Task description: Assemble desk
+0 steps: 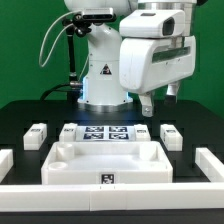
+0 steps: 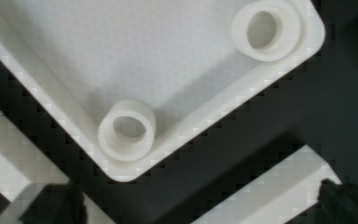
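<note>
The desk slab point(image 1: 105, 160) lies flat at the table's front middle, with its recessed middle up and a small tag on its front edge. Four white leg posts lie behind it: two on the exterior view's left point(image 1: 37, 133) point(image 1: 68, 130) and two on its right point(image 1: 143, 132) point(image 1: 170, 135). My gripper point(image 1: 150, 102) hangs above the table at the back right, open and empty. The wrist view shows two corners of the slab point(image 2: 158, 60), each with a round socket point(image 2: 126, 130) point(image 2: 265, 30). My gripper point(image 2: 194, 205) shows only as two dark fingertips point(image 2: 48, 200), set wide apart.
The marker board point(image 1: 105, 132) lies between the leg posts behind the slab. Low white border rails run along the left point(image 1: 6, 160), right point(image 1: 210, 165) and front point(image 1: 110, 196) of the black table. A white strip point(image 2: 247, 185) crosses the wrist view beside the slab.
</note>
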